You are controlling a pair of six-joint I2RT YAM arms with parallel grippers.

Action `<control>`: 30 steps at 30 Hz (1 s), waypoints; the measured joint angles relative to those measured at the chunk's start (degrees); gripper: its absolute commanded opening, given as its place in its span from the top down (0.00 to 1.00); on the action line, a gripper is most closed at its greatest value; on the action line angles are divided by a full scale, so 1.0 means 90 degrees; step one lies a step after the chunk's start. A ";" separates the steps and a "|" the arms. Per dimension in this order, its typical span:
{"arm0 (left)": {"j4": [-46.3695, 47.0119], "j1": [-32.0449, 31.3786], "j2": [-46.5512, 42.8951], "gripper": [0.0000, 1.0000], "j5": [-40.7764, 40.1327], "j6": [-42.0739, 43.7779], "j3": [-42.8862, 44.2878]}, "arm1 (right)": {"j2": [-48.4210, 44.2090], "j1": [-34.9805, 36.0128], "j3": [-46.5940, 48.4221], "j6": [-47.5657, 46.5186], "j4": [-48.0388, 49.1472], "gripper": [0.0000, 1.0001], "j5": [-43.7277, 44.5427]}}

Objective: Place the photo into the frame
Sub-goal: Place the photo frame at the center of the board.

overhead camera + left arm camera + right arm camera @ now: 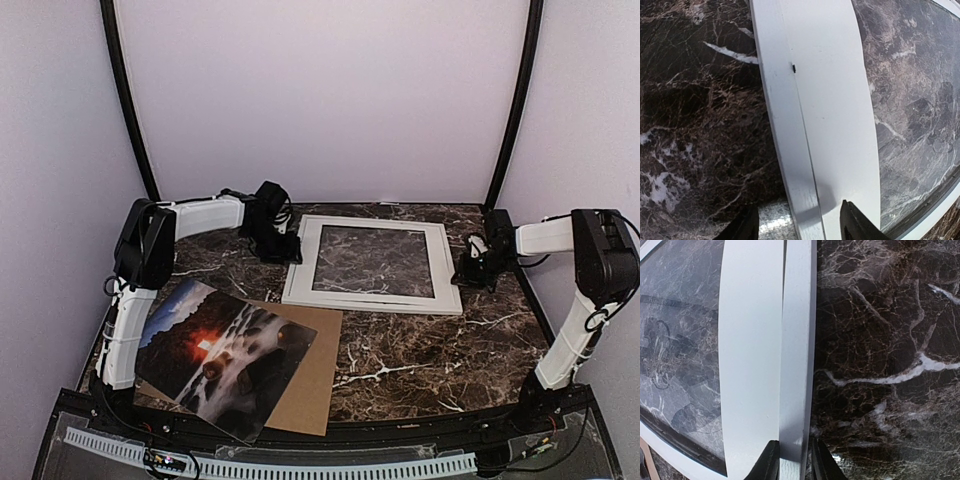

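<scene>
The white frame [300, 262] lies flat at mid-table, its see-through centre showing the marble. A flat white mat [840, 125] sits inside its rails. The photo [225, 350], dark with a red-orange glow, rests at the near left on a brown cardboard sheet [310, 375]. My left gripper [283, 246] is at the frame's left side. In the left wrist view, the left gripper [800, 227] is open, fingers straddling the rail [785, 125] and the mat's edge with gaps on both sides. My right gripper [466, 268] is at the frame's right side. Seen from the right wrist, the right gripper [796, 465] is partly open around the narrow rail [797, 350].
Dark marble tabletop [430, 350] runs in front of the frame and to its right. Pale walls stand on three sides, with black poles [130, 100] at the back corners. The table's black front edge [400, 430] lies just past the cardboard.
</scene>
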 measured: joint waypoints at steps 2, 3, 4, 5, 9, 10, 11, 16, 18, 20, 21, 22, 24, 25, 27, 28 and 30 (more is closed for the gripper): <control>0.0051 0.0000 0.0000 0.53 0.0032 -0.0007 -0.0041 | 0.0000 0.0000 0.0000 0.0000 0.0000 0.78 -0.0002; 0.0068 -0.0002 0.0000 0.56 0.0044 -0.0017 -0.0058 | 0.0000 0.0000 0.0000 0.0000 0.0000 0.78 -0.0002; 0.0090 -0.0002 0.0000 0.57 0.0066 -0.0019 -0.0085 | 0.0000 0.0000 0.0000 0.0000 0.0000 0.79 -0.0002; 0.0121 -0.0002 0.0000 0.61 0.0078 -0.0024 -0.0112 | 0.0000 0.0000 0.0000 0.0000 0.0000 0.79 -0.0005; 0.0238 -0.0002 0.0000 0.70 0.0170 -0.0070 -0.0175 | -0.0002 0.0000 -0.0002 0.0000 0.0000 0.79 -0.0012; 0.0255 -0.0002 0.0000 0.73 0.0185 -0.0075 -0.0199 | -0.0002 0.0000 -0.0002 0.0000 0.0000 0.79 -0.0015; 0.0270 -0.0002 -0.0002 0.75 0.0206 -0.0087 -0.0211 | -0.0002 0.0000 -0.0002 0.0000 0.0000 0.79 -0.0019; 0.0379 -0.0019 -0.0036 0.79 0.0223 -0.0141 -0.0333 | -0.0017 0.0000 -0.0027 0.0000 0.0017 0.80 -0.0032; 0.0464 -0.0039 -0.0097 0.79 0.0194 -0.0192 -0.0432 | -0.0036 0.0000 -0.0049 0.0000 0.0029 0.81 -0.0044; 0.0597 -0.0061 -0.0204 0.80 0.0148 -0.0282 -0.0629 | -0.0056 0.0000 -0.0073 0.0000 0.0027 0.81 -0.0049; 0.0600 -0.0068 -0.0211 0.80 0.0146 -0.0284 -0.0644 | -0.0066 0.0000 -0.0075 -0.0002 0.0015 0.81 -0.0049; 0.0663 -0.0085 -0.0274 0.80 0.0131 -0.0333 -0.0760 | -0.0075 0.0000 -0.0080 -0.0005 -0.0005 0.81 -0.0049; 0.0731 -0.0124 -0.0408 0.80 0.0090 -0.0415 -0.0959 | -0.0085 0.0000 -0.0085 -0.0007 -0.0041 0.81 -0.0049; 0.0746 -0.0155 -0.0478 0.81 0.0058 -0.0457 -0.1083 | -0.0095 0.0000 -0.0085 -0.0007 -0.0061 0.81 -0.0046; 0.0750 -0.0231 -0.0619 0.81 0.0005 -0.0529 -0.1287 | -0.0131 0.0000 -0.0085 -0.0017 -0.0141 0.80 -0.0022; 0.0814 -0.0267 -0.0665 0.81 -0.0073 -0.0556 -0.1367 | -0.0148 0.0000 -0.0085 -0.0019 -0.0185 0.79 -0.0017; 0.0962 -0.0321 -0.0741 0.80 -0.0160 -0.0600 -0.1515 | -0.0187 0.0000 -0.0085 -0.0024 -0.0274 0.74 0.0019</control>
